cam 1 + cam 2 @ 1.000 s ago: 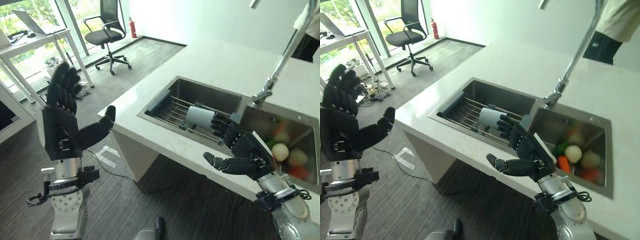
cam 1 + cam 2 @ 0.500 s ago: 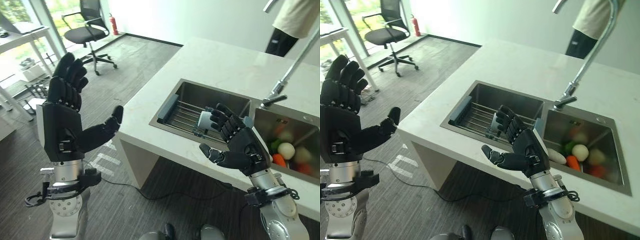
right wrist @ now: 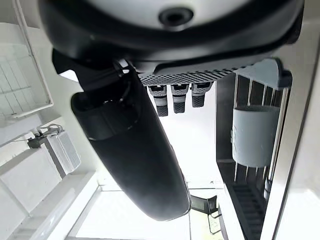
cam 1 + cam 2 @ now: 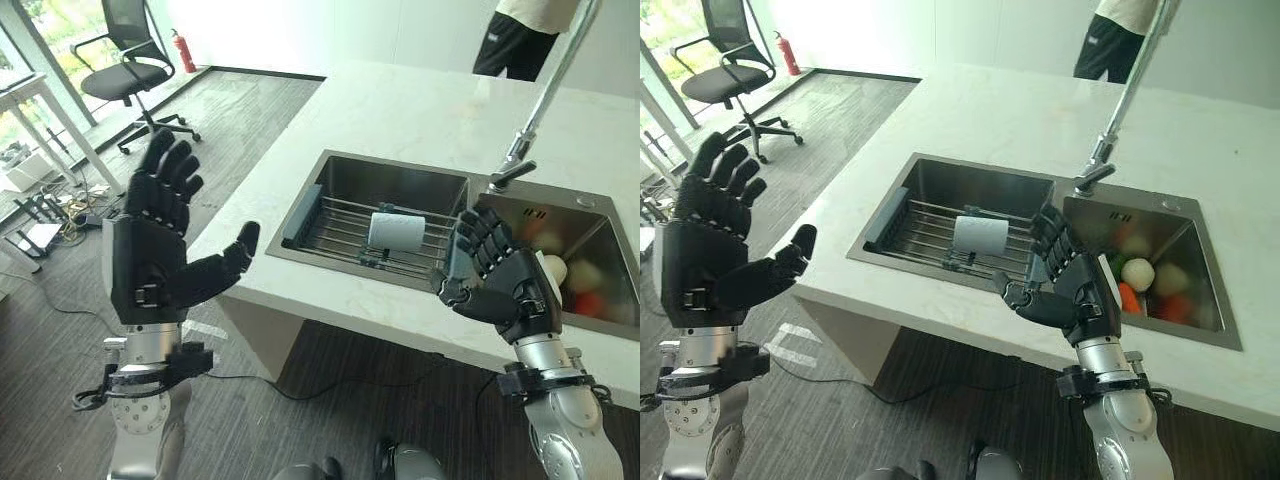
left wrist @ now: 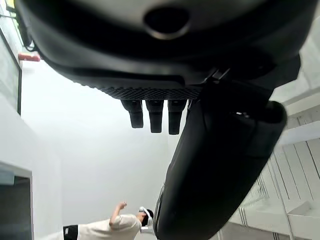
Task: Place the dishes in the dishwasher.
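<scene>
White cup [image 4: 397, 231] lies on its side on the wire rack [image 4: 345, 228] in the sink's left basin [image 4: 400, 185]; prob. light, stiff, slick, breakable, so I'd wrap round its body. My right hand [image 4: 505, 285] hovers just beside it, fingers loosely spread, holding nothing; left hand [image 4: 150, 260] is up over the floor, wide open, empty.

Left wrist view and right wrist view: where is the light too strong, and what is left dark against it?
Left wrist view: bright white wall, dark left hand in silhouette. Right wrist view: glare behind the dark right hand; the white cylindrical cup on the metal wire rack stays readable.
</scene>
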### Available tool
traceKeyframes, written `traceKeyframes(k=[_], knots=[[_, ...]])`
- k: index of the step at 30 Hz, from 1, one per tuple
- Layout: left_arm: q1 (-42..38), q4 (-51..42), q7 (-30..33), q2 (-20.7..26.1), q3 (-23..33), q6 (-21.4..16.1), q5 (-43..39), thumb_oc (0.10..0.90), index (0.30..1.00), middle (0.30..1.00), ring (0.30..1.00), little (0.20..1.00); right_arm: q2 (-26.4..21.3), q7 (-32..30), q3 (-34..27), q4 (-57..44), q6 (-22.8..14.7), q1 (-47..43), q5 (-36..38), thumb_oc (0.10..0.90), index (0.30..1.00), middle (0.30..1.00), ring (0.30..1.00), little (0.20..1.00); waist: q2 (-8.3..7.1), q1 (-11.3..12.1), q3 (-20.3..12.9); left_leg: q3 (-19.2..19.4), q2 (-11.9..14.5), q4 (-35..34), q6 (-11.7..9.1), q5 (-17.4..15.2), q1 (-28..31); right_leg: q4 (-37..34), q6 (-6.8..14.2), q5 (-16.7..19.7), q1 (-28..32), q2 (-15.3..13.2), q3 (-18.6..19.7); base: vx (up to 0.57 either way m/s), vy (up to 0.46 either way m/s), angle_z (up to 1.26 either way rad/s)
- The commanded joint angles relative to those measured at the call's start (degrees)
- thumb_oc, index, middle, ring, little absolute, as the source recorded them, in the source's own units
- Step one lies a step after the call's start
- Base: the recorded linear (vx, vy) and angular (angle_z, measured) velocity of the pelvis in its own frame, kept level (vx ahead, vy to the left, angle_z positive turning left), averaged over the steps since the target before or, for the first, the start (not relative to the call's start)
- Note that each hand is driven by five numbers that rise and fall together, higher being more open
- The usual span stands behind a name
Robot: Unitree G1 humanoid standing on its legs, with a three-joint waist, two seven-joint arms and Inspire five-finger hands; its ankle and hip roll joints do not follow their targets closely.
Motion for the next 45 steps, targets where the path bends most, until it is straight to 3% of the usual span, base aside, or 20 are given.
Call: traceKeyframes(k=[1, 2, 3, 4, 7, 9, 11, 12, 16, 18, 19, 23, 25, 26, 32, 39, 45], knots=[[-4.74, -6.87, -0.98, 0.43, 0.35, -5.23, 0.19, 0.8, 0.9, 0.9, 0.9, 0.9, -1.84, 0.3, -2.93, -2.53, -6.29, -5.96, -0.01, 0.8, 0.9, 0.9, 0.9, 0.9, -0.81, -0.53, -0.83, 0.6, 2.85, 8.22, -3.1, 3.19, -1.42, -5.66, 2.45, -2.77, 5.14, 1.03, 1.26, 0.07, 0.14, -0.41], [-4.59, -6.6, -2.2, 1.01, 0.49, -3.42, -0.14, 0.8, 0.9, 0.9, 0.9, 0.9, -2.36, 0.63, -3.06, -1.77, -5.6, -7.4, 0.92, 0.8, 0.9, 0.9, 0.9, 0.9, -0.07, -0.76, -0.54, 0.34, 4.75, 4.75, -1.79, -1.62, -2.45, -5.66, 3.33, -3.15, 4.65, 2.03, 3.26, 0.1, 0.233, -0.48], [-3.75, -6.47, -3.09, 1.58, 1.24, -3.68, -1.09, 0.8, 0.9, 0.9, 0.9, 0.9, -2.3, 1.71, -3.63, -1.33, -5.49, -7.63, 1.29, 0.8, 0.9, 0.9, 0.9, 0.9, 1.42, -0.81, -0.79, -1.32, 7.01, 4.75, -1.87, -4.16, -5.0, -5.66, 3.94, -3.38, 4.11, 3.67, 4.88, 0.21, 0.378, -0.71], [-2.36, -6.23, -5.4, 2.31, 2.45, -2.62, -1.81, 0.8, 0.9, 0.9, 0.9, 0.9, -2.09, 3.54, -4.17, -1.4, -5.82, -7.3, 1.49, 0.8, 0.9, 0.9, 0.9, 0.9, 2.89, -0.09, -0.72, -6.41, 8.55, 4.75, -3.61, -2.42, -10.58, -5.66, 4.16, -4.71, 5.03, 5.43, 7.39, 0.18, 0.3, -0.68], [-2.96, -5.6, -5.85, 2.59, 2.19, -3.72, 2.39, 0.8, 0.9, 0.9, 0.9, 0.9, -2.81, 2.22, -3.41, -1.89, -6.3, -8.92, 0.93, 0.8, 0.9, 0.9, 0.9, 0.9, 3.54, 0.96, -0.65, -7.79, 10.2, 4.75, -4.21, -1.15, -14.3, -5.66, 4.02, -6.75, 5.79, 4.94, 7.83, 0.09, 0.269, -0.77], [-3.57, -5.01, -6.36, 3.24, 2.46, -3.33, 3.33, 0.8, 0.9, 0.9, 0.9, 0.9, -2.71, 2.01, -3.85, -2.07, -6.47, -8.71, 1.49, 0.8, 0.9, 0.9, 0.9, 0.9, 3.75, 0.5, -1.07, -6.25, 11.06, 4.75, -4.24, -1.75, -13.87, -5.66, 4.44, -7.05, 6.12, 3.9, 7.06, 0.06, 0.262, -0.78], [-3.7, -5.36, -7.85, 5.21, 3.12, -1.7, 2.62, 0.8, 0.9, 0.9, 0.9, 0.9, -2.35, 2.88, -4.98, -4.2, -5.61, -5.93, 3.56, 0.8, 0.9, 0.9, 0.9, 0.9, 3.95, 0.01, -1.94, -6.87, 9.85, 4.75, -3.4, -3.35, -11.74, -5.66, 5.87, -7.06, 7.02, 2.18, 6.74, 0.19, 0.416, -0.44], [-4.95, -6.17, -9.82, 6.79, 3.18, -0.09, 2.42, 0.8, 0.9, 0.9, 0.9, 0.9, -2.02, 2.86, -5.42, -5.29, -5.04, -4.59, 2.57, 0.8, 0.9, 0.9, 0.9, 0.9, 3.73, -0.4, -2.48, -6.48, 9.46, 4.75, -2.99, -4.2, -10.5, -5.66, 6.84, -6.62, 7.27, 0.68, 6.16, 0.21, 0.44, -0.11], [-8.42, -6.3, -11.91, 7.9, 1.44, 2.88, 2.89, 0.8, 0.9, 0.9, 0.9, 0.9, -1.12, 1.11, -4.97, -5.24, -3.83, -5.61, 1.95, 0.8, 0.9, 0.9, 0.9, 0.9, 2.87, -0.38, -2.78, -7.2, 7.75, 4.75, -1.75, -5.07, -9.57, -5.66, 7.71, -6.21, 9.26, -0.53, 5.01, 0.12, 0.24, -0.07], [-9.37, -5.89, -12.19, 8.39, 0.36, 3.03, 5.01, 0.8, 0.9, 0.9, 0.9, 0.9, -0.05, 1.32, -3.95, -4.76, -3.81, -6.29, 1.17, 0.8, 0.9, 0.9, 0.9, 0.9, 2.95, -0.6, -2.42, -8.3, 7.19, 4.75, -0.67, -5.04, -9.15, -5.66, 8.54, -1.31, 10.15, 0.01, 3.3, 0.1, 0.133, -0.16], [-9.88, -5.54, -12.06, 8.38, 0.15, 3.04, 6.14, 0.8, 0.9, 0.9, 0.9, 0.9, 0.2, 1.62, -3.44, -4.3, -3.84, -6.87, 1.01, 0.8, 0.9, 0.9, 0.9, 0.9, 3.06, -0.9, -1.9, -8.83, 7.3, 4.75, -0.36, -4.98, -9.05, -5.66, 8.51, -0.54, 9.39, 0.28, 3.79, 0.0, 0.023, -0.16], [-13.06, -4.94, -10.03, 10.48, -1.02, 4.88, 9.09, 0.8, 0.9, 0.9, 0.9, 0.9, 0.51, 1.85, -1.33, -2.57, -4.76, -9.5, -0.17, 0.8, 0.9, 0.9, 0.9, 0.9, 2.09, -0.28, -0.78, -7.17, 8.28, 4.75, -1.15, -5.41, -9.57, -5.66, 8.68, -0.88, 3.83, -3.15, 3.26, -0.08, -0.109, -0.15], [-13.13, -5.41, -10.57, 10.73, -0.7, 7.97, 8.43, 0.8, 0.9, 0.9, 0.9, 0.9, -0.86, 2.22, -1.55, -2.33, -4.92, -10.16, 0.55, 0.8, 0.9, 0.9, 0.9, 0.9, 1.29, 0.01, -0.95, -4.98, 9.17, 4.75, -1.15, -6.02, -9.3, -5.66, 8.92, -1.77, 3.13, -3.24, 3.69, -0.04, -0.164, -0.13], [-13.74, -5.62, -11.35, 10.44, -1.78, 11.31, 7.0, 0.8, 0.9, 0.9, 0.9, 0.9, -1.69, 1.58, -1.54, -2.23, -4.0, -11.7, 0.66, 0.8, 0.9, 0.9, 0.9, 0.9, 1.11, 0.14, -1.28, -3.99, 9.79, 4.75, -1.45, -5.96, -9.27, -5.66, 8.62, -2.13, 2.65, -3.01, 3.65, -0.01, -0.159, -0.17], [-14.51, -5.64, -10.82, 9.81, -3.27, 15.58, 8.43, 0.8, 0.9, 0.9, 0.9, 0.9, -3.5, 0.03, -1.28, -2.95, -1.95, -13.66, 0.29, 0.8, 0.9, 0.9, 0.9, 0.9, 1.47, 0.3, -2.8, -0.97, 11.99, 4.75, -2.44, -6.52, -7.98, -5.66, 8.11, -3.63, 2.8, -2.19, 2.81, 0.06, -0.136, -0.15], [-15.3, -5.42, -12.15, 11.58, -4.37, 21.23, 11.52, 0.8, 0.9, 0.9, 0.9, 0.9, -4.45, -0.05, -1.82, -4.09, -0.98, -12.19, 0.18, 0.8, 0.9, 0.9, 0.9, 0.9, 2.5, -1.13, -3.63, -0.54, 12.9, 4.75, -3.15, -6.93, -6.78, -5.66, 7.82, -4.56, 3.79, -1.62, 2.68, 0.05, -0.098, -0.08], [-18.9, -4.13, -10.76, 14.08, -6.97, 21.9, 14.03, 0.8, 0.9, 0.9, 0.9, 0.9, -5.63, -1.76, -0.3, -3.39, -0.75, -13.7, -1.01, 0.8, 0.9, 0.9, 0.9, 0.9, 3.49, -2.26, -4.16, -0.34, 12.94, 4.75, -3.27, -7.32, -5.87, -5.66, 7.96, -4.73, 4.18, -1.49, 3.09, 0.0, -0.009, -0.01]])
